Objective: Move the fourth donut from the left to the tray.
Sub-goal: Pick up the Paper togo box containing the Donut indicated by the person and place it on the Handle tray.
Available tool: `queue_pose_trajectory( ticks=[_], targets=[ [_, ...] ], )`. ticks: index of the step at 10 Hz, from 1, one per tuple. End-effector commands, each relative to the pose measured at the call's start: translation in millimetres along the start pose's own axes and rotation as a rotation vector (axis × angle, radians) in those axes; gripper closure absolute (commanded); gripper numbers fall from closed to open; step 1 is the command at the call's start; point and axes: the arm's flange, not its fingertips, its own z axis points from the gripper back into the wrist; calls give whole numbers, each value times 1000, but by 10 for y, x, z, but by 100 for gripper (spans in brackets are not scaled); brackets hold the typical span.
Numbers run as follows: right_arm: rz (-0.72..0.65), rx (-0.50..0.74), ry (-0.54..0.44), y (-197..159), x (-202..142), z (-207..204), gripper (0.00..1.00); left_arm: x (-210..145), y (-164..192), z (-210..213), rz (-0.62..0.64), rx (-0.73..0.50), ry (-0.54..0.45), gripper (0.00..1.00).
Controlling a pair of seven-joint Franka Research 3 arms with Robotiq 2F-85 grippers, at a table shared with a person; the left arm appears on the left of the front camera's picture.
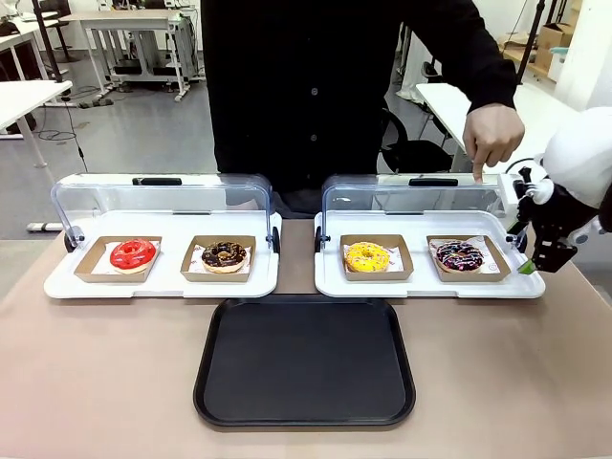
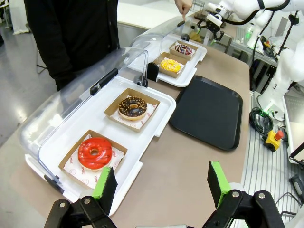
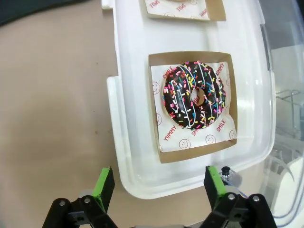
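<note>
The fourth donut, dark chocolate with pink and white stripes and sprinkles, lies in a brown cardboard tray at the right end of the right display tray; it also appears in the left wrist view and the right wrist view. My right gripper hovers just right of it, above the display tray's edge, open with nothing between the fingers. The black tray lies bare at the table's front middle. My left gripper is open above the table's left end.
Two white display trays have their clear lids raised. They hold a red donut, a chocolate donut with pale sprinkles and a yellow donut. A person's hand points down at the right lid.
</note>
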Motion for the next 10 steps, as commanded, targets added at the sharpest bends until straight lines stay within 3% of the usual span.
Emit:
queue_pose_trajectory(
  ticks=[1, 10],
  targets=[
    [52, -40, 18, 0, 30, -149, 0, 6, 10, 9, -22, -3, -28, 0],
    [106, -31, 81, -70, 9, -673, 0, 6, 10, 9, -22, -3, -28, 0]
  ],
)
